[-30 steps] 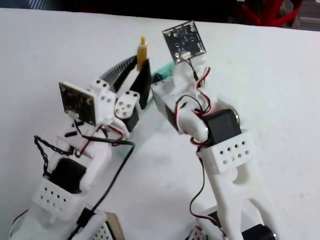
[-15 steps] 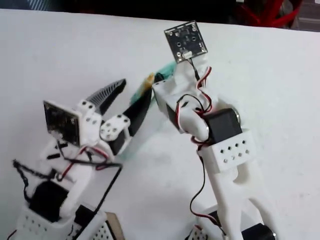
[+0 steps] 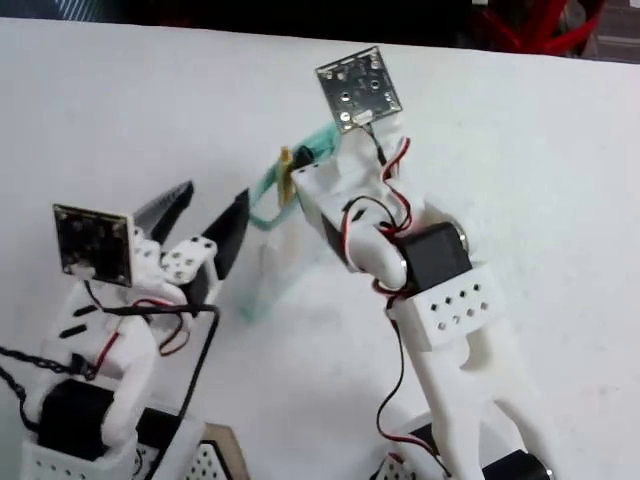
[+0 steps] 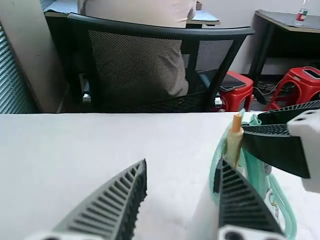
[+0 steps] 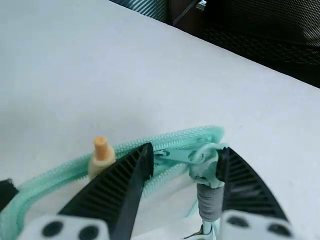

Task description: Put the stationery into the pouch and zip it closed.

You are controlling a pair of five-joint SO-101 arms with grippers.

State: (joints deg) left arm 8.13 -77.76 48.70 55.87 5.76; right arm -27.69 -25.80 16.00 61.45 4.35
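A mint-green pouch (image 3: pixel 262 195) with clear sides lies mid-table, its zip rim (image 5: pixel 170 140) gaping. A tan pen (image 3: pixel 285 168) stands upright in the opening, also seen as the pen (image 4: pixel 234 140) and the pen (image 5: pixel 101 150). My right gripper (image 3: pixel 308 160) sits at the pouch's far end. Its fingers straddle the rim by the zipper pull (image 5: pixel 202 157), and the right gripper (image 5: pixel 185 152) holds that edge up. My left gripper (image 3: pixel 215 195) hangs open just left of the pouch, holding nothing. The left gripper (image 4: pixel 181 167) is level with the pouch (image 4: pixel 216 160).
The white table (image 3: pixel 120 100) runs bare to the left and far side. A black mesh chair (image 4: pixel 150 65) stands behind the table's far edge, with red stools (image 4: pixel 305 82) beyond. A wooden corner (image 3: pixel 225 445) pokes in at the near edge.
The left gripper lowered the pen into the pouch, let go, and drew back toward the near left, open. The right gripper swung slightly left with the pouch rim.
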